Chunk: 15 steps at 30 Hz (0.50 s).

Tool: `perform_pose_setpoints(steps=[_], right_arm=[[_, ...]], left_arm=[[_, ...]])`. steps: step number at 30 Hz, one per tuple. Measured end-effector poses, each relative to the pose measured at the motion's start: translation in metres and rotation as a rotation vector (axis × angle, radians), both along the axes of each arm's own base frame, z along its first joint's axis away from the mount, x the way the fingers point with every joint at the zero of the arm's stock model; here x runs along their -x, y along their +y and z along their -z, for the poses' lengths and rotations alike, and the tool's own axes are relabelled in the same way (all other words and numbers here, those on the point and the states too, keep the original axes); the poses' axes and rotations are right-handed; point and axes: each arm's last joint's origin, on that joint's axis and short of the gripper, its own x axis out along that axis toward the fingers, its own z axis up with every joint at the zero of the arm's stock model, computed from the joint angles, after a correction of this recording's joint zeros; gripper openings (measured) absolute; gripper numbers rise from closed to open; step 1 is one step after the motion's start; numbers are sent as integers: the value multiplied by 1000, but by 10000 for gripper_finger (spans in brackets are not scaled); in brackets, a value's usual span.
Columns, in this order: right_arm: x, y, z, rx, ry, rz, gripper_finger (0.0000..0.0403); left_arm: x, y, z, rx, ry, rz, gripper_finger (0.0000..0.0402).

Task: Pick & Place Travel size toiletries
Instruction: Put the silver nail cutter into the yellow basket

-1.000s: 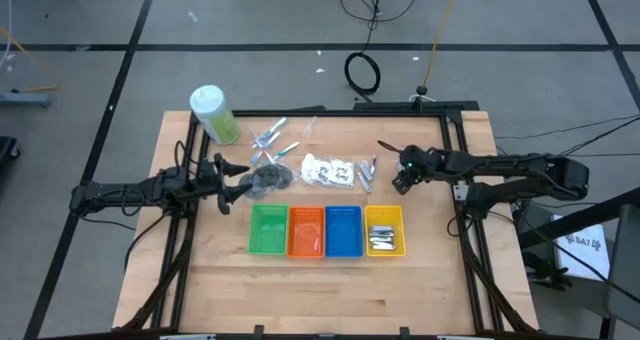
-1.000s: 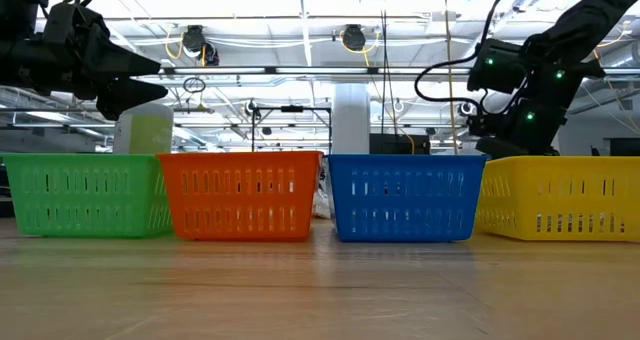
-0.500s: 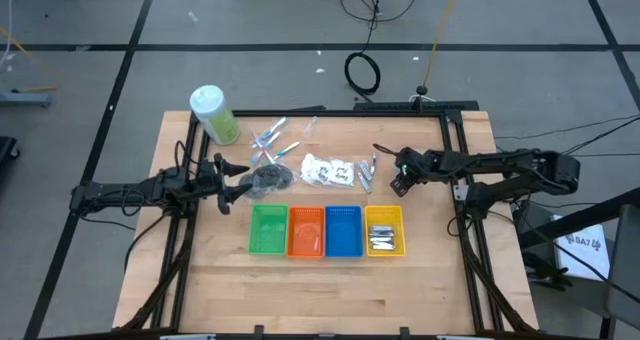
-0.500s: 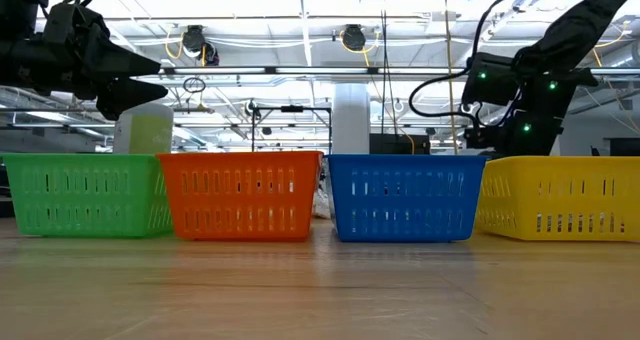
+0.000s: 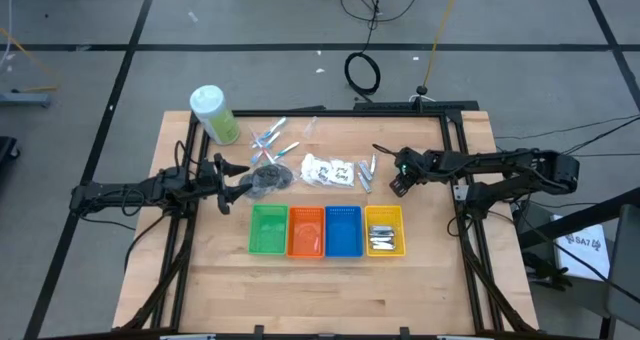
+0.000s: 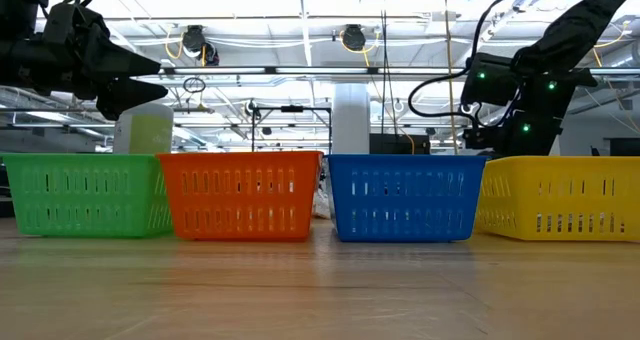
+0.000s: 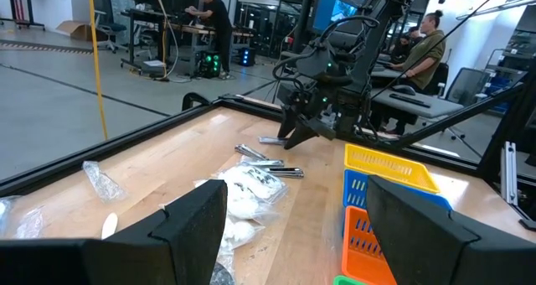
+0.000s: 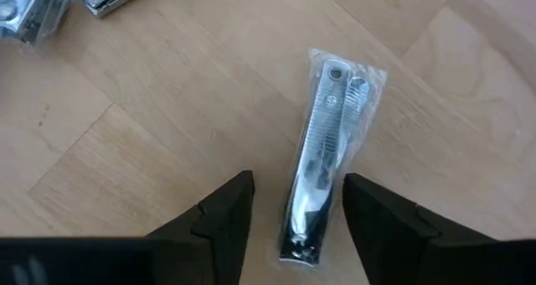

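A silver-grey piece in a clear wrapper (image 8: 322,142) lies flat on the wood. My right gripper (image 8: 297,193) points steeply down over its near end, open, with one finger on either side and a gap to each. In the high view this gripper (image 5: 398,176) is right of more silver pieces (image 5: 367,172). White packets (image 5: 328,170), a dark pouch (image 5: 268,180) and thin sticks (image 5: 272,136) lie on the table farther left. My left gripper (image 5: 232,180) waits open and level beside the pouch.
Green (image 5: 268,230), orange (image 5: 306,232), blue (image 5: 343,231) and yellow (image 5: 385,230) bins stand in a row nearer the front; the yellow one holds silver pieces. A large pale-green bottle (image 5: 214,115) stands at the far left corner. People work at desks beyond the table.
My right gripper has sunk toward the table and gone a little toward the left, closer to the silver pieces. The things on the table lie as before.
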Motion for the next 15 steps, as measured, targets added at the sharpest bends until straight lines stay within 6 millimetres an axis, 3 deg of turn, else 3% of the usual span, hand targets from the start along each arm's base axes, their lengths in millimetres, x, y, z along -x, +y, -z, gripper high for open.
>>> perform_pose_setpoints(steps=[15], right_arm=[[-1, 0, 0, 15, 11, -61, 53]], left_arm=[[0, 0, 0, 0, 0, 0, 280]])
